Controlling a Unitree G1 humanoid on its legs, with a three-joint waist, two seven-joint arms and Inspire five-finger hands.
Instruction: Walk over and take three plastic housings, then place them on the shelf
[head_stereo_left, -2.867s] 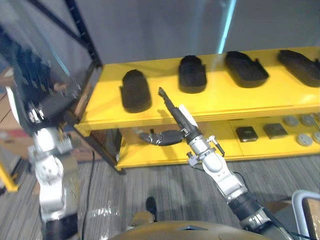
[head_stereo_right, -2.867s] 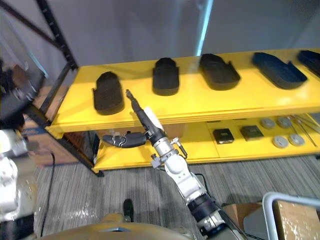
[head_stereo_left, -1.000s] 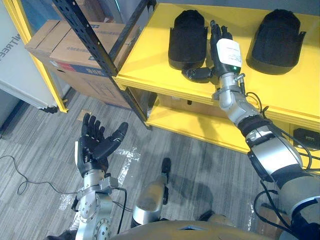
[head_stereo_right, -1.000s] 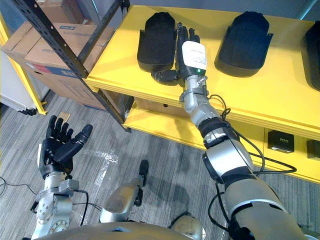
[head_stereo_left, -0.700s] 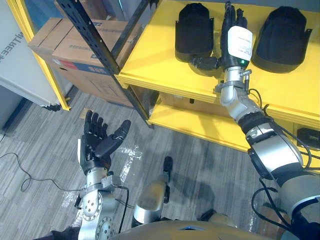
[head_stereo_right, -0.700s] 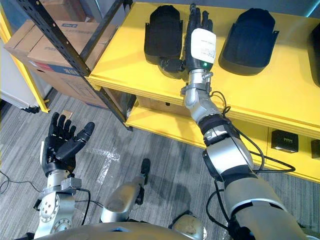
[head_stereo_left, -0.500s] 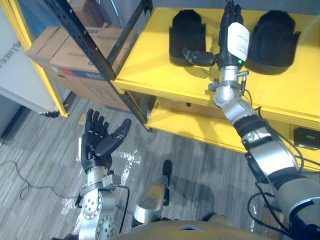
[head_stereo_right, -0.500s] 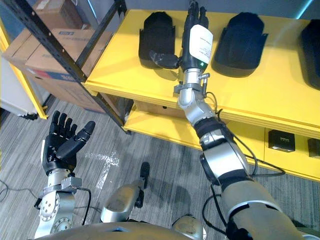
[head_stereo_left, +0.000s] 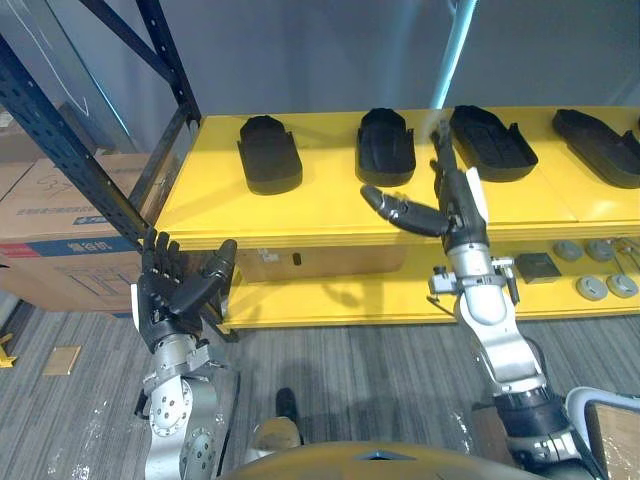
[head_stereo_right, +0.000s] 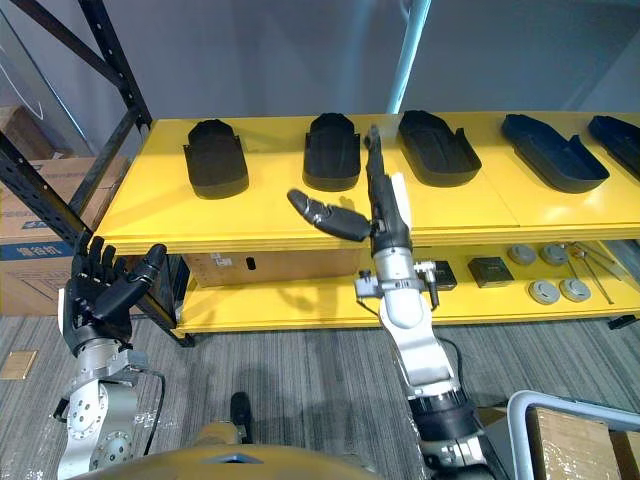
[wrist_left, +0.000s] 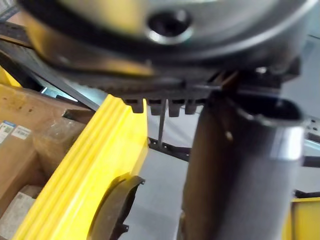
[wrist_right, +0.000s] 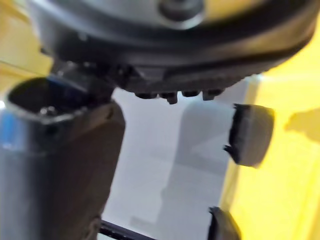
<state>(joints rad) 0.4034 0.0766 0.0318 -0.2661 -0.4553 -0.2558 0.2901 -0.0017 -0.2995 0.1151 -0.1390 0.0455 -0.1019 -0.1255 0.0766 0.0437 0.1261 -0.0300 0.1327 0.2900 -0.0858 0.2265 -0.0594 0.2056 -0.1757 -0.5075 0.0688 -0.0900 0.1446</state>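
The right hand points upward with its fingers straight and close together and its thumb stuck out sideways, holding nothing. It stands before the front edge of the yellow shelf, its fingertips showing over the gap between the second housing and the third housing on the shelf's upper deck; whether it touches the deck I cannot tell. The left hand is lower, off the shelf's left front corner, palm showing, fingers straight and a little spread, thumb apart, empty. The black plastic housings all lie on the shelf's upper deck in a row, apart from one another: the leftmost housing toward the shelf's left end, then the second and third, a longer fourth housing and a fifth housing at the shelf's right end. On the shelf's lower deck, toward the right, lie dark square parts and grey round discs. Left of the shelf rises a dark blue rack upright, with a cardboard box beside it.
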